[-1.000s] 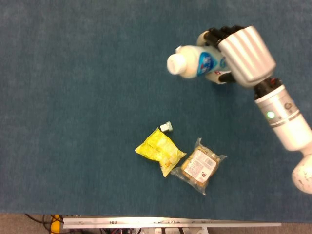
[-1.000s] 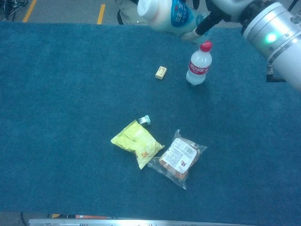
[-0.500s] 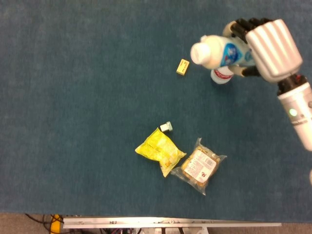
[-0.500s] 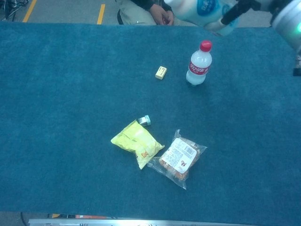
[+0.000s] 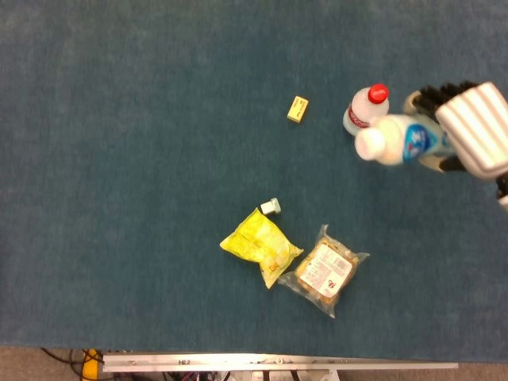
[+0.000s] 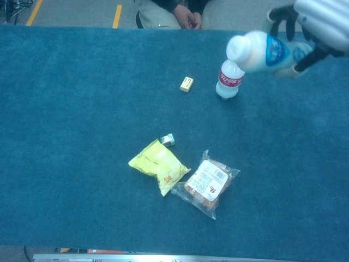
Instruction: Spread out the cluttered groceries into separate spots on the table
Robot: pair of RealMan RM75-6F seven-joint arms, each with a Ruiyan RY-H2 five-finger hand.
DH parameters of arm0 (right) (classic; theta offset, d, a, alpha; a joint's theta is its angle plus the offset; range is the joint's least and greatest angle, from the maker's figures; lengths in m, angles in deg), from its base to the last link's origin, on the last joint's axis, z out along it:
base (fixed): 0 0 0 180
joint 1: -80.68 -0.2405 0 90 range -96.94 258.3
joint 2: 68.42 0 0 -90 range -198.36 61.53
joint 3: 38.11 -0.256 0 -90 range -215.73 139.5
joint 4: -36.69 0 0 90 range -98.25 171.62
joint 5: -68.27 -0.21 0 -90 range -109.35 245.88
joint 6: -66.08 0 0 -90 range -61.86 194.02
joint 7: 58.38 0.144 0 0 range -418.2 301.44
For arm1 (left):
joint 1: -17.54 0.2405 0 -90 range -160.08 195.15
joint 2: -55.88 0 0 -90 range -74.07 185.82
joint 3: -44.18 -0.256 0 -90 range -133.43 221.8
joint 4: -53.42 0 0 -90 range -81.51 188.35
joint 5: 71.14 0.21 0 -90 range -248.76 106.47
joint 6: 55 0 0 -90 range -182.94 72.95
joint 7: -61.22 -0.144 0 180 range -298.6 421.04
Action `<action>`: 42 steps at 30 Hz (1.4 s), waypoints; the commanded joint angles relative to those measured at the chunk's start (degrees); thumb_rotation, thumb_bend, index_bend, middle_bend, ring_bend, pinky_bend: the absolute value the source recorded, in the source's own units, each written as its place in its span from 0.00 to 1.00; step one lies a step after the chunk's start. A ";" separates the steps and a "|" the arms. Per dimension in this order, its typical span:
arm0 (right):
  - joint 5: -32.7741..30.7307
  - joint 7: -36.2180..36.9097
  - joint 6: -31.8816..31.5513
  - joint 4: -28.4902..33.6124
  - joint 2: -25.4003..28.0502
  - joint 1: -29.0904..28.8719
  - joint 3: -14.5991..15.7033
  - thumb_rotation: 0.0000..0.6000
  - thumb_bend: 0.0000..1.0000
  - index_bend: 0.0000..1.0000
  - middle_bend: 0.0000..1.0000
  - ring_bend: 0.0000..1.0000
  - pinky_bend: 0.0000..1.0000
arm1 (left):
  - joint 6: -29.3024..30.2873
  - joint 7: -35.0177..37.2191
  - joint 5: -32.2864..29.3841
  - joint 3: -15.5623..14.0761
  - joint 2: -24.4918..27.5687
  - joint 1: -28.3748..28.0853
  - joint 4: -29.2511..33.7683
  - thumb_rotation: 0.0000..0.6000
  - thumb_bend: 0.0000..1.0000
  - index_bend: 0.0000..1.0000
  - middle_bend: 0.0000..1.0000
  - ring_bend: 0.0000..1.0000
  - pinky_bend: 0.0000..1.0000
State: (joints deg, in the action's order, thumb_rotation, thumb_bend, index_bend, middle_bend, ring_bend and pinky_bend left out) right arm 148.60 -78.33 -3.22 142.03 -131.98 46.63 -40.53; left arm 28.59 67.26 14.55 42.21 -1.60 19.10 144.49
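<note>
The right hand (image 5: 470,131) grips a white milk bottle (image 5: 397,143), lying sideways in the air beside the standing water bottle (image 5: 363,113), apparently mid-carry toward a free spot, so the next move likely calls for setting it down on its side, close by.

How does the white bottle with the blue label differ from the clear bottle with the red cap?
The white blue-labelled bottle is opaque, tilted and held aloft by the right hand; the clear red-capped bottle is see-through and stands upright on the blue table, untouched. Both are plastic drink bottles.
</note>
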 commanded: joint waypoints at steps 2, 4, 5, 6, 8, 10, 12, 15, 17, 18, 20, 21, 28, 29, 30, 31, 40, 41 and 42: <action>1.67 -0.07 1.88 -1.31 0.90 1.27 2.32 1.00 0.07 0.66 0.62 0.59 0.62 | -0.23 -0.04 0.09 -0.02 -0.14 -0.21 -0.08 1.00 0.44 0.37 0.34 0.27 0.20; 2.27 -0.95 2.65 -2.17 0.57 1.67 3.15 1.00 0.07 0.66 0.62 0.59 0.62 | -0.46 -0.09 0.23 -0.03 -0.27 -0.42 -0.13 1.00 0.44 0.37 0.34 0.27 0.20; 2.44 -1.63 2.99 -2.74 0.17 1.84 3.43 1.00 0.07 0.66 0.62 0.59 0.62 | -0.59 -0.12 0.32 -0.05 -0.38 -0.54 -0.16 1.00 0.44 0.37 0.34 0.27 0.20; 2.50 -2.13 3.22 -3.15 -0.23 1.94 3.54 1.00 0.07 0.66 0.62 0.59 0.62 | -0.65 -0.20 0.40 -0.04 -0.45 -0.64 -0.13 1.00 0.44 0.37 0.34 0.27 0.20; 2.42 -3.16 3.56 -4.01 -1.28 2.14 3.61 1.00 0.07 0.66 0.62 0.59 0.62 | -0.86 -0.21 0.48 -0.05 -0.62 -0.82 -0.19 1.00 0.44 0.37 0.34 0.27 0.20; 2.13 -4.70 4.03 -5.05 -2.65 2.31 3.65 1.00 0.07 0.66 0.62 0.59 0.62 | -1.01 -0.24 0.63 -0.11 -0.74 -0.97 -0.24 1.00 0.44 0.37 0.34 0.27 0.20; 1.44 -6.85 4.73 -6.09 -4.06 2.38 3.65 1.00 0.07 0.66 0.62 0.59 0.62 | -1.18 -0.28 0.66 -0.16 -0.84 -1.09 -0.28 1.00 0.44 0.37 0.34 0.27 0.20; 0.10 -10.01 6.08 -7.03 -6.13 2.14 3.48 1.00 0.07 0.66 0.62 0.58 0.62 | -1.38 -0.19 0.54 -0.22 -0.99 -1.17 -0.39 1.00 0.44 0.37 0.34 0.27 0.20; -0.94 -11.39 7.20 -7.74 -7.51 1.89 3.32 1.00 0.07 0.66 0.62 0.57 0.62 | -1.46 -0.11 0.54 -0.28 -1.10 -1.20 -0.48 1.00 0.44 0.37 0.34 0.27 0.20; -1.52 -11.92 7.72 -8.03 -8.05 1.77 3.23 1.00 0.07 0.66 0.62 0.57 0.62 | -1.50 -0.10 0.52 -0.31 -1.13 -1.21 -0.53 1.00 0.44 0.37 0.34 0.27 0.20; -2.60 -13.00 8.74 -8.74 -9.08 1.48 3.06 1.00 0.07 0.66 0.61 0.56 0.62 | -1.63 -0.08 0.47 -0.38 -1.17 -1.24 -0.61 1.00 0.44 0.37 0.34 0.27 0.20; -3.09 -13.54 9.18 -9.14 -9.57 1.34 2.97 1.00 0.07 0.66 0.61 0.55 0.62 | -1.68 -0.07 0.43 -0.39 -1.20 -1.25 -0.65 1.00 0.44 0.37 0.34 0.27 0.20; -6.51 -16.67 11.14 -11.47 -12.26 0.75 2.39 1.00 0.07 0.66 0.58 0.53 0.62 | -1.98 -0.01 0.08 -0.41 -1.35 -1.37 -0.88 1.00 0.44 0.37 0.34 0.27 0.20; -7.00 -16.87 11.40 -11.55 -12.43 0.70 2.33 1.00 0.07 0.64 0.57 0.52 0.62 | -2.02 -0.04 0.11 -0.43 -1.39 -1.42 -0.89 1.00 0.44 0.37 0.34 0.27 0.20; -7.41 -17.03 11.67 -11.47 -12.46 0.65 2.32 1.00 0.07 0.63 0.57 0.51 0.62 | -2.05 -0.07 0.13 -0.44 -1.43 -1.46 -0.88 1.00 0.44 0.37 0.34 0.27 0.20; -7.69 -17.11 11.86 -11.39 -12.49 0.62 2.33 1.00 0.07 0.61 0.56 0.51 0.62 | -2.08 -0.11 0.15 -0.43 -1.47 -1.50 -0.87 1.00 0.44 0.37 0.34 0.27 0.20; -10.15 -18.46 12.91 -11.10 -12.04 0.62 2.81 1.00 0.07 0.43 0.49 0.45 0.62 | -2.42 -0.44 0.20 -0.45 -1.82 -1.87 -0.72 1.00 0.44 0.37 0.34 0.27 0.20; -10.32 -18.64 12.95 -11.06 -11.95 0.61 2.87 1.00 0.07 0.41 0.48 0.45 0.62 | -2.45 -0.45 0.19 -0.43 -1.86 -1.90 -0.72 1.00 0.44 0.37 0.34 0.27 0.20; -10.47 -18.75 12.91 -10.96 -11.85 0.61 2.86 1.00 0.07 0.40 0.47 0.45 0.62 | -2.48 -0.47 0.21 -0.43 -1.91 -1.95 -0.73 1.00 0.44 0.37 0.34 0.27 0.20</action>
State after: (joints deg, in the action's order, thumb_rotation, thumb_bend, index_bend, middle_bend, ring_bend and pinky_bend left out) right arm 138.21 -96.99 9.69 131.01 -143.90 47.24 -37.70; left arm 26.11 66.80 14.76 41.78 -3.50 17.15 143.76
